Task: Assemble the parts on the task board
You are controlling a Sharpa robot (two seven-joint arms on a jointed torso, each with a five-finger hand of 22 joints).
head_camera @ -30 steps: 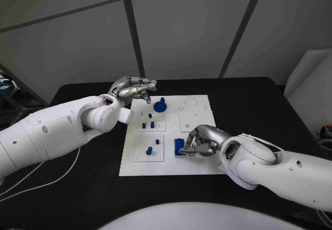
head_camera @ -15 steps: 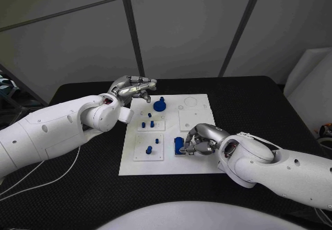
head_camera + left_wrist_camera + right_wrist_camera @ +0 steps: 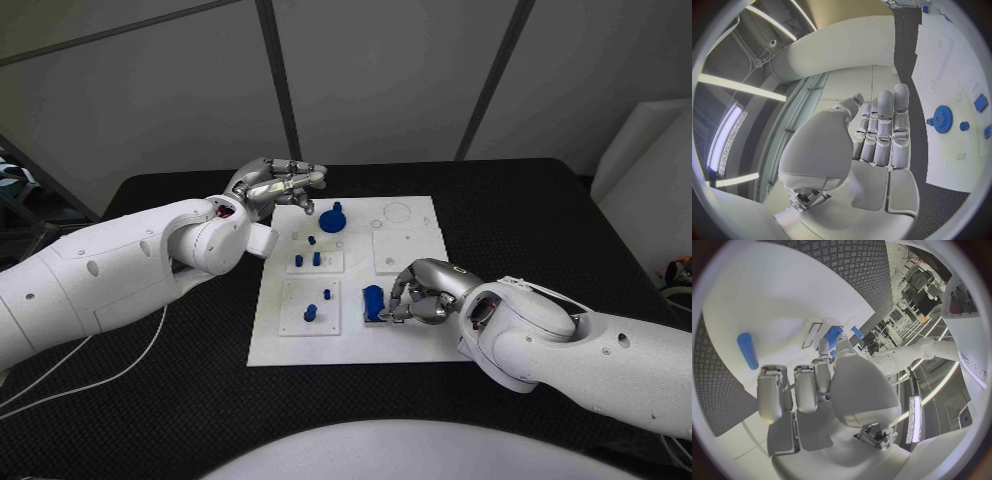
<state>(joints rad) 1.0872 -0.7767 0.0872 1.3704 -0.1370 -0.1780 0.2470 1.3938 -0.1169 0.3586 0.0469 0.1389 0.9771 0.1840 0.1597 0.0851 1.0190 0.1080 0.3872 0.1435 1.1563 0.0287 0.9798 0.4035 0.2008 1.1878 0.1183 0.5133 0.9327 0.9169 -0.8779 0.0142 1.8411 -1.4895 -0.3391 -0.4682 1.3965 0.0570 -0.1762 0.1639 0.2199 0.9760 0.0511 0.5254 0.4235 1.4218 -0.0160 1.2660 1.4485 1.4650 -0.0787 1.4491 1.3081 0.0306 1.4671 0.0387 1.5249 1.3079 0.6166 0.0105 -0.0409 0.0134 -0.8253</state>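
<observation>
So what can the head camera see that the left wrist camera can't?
Head view alone: the right hand with its fingers at a blue block, plus small blue pegs on the board's inset plates. Left wrist view alone: the inner side of the left hand, holding nothing. Both: the white task board and the blue gear.

This is a robotics lab or test cell. A black tabletop (image 3: 548, 215) with a ribbed rubber-like surface stands before plain grey wall panels (image 3: 389, 80) divided by dark strips. On it lies a white task board (image 3: 411, 345), a purpose-made test fixture. Long ceiling strip lights (image 3: 739, 85) and racks of equipment (image 3: 907, 302) show in the wrist views. A white foam sheet (image 3: 642, 170) leans beside the tabletop's right edge.
</observation>
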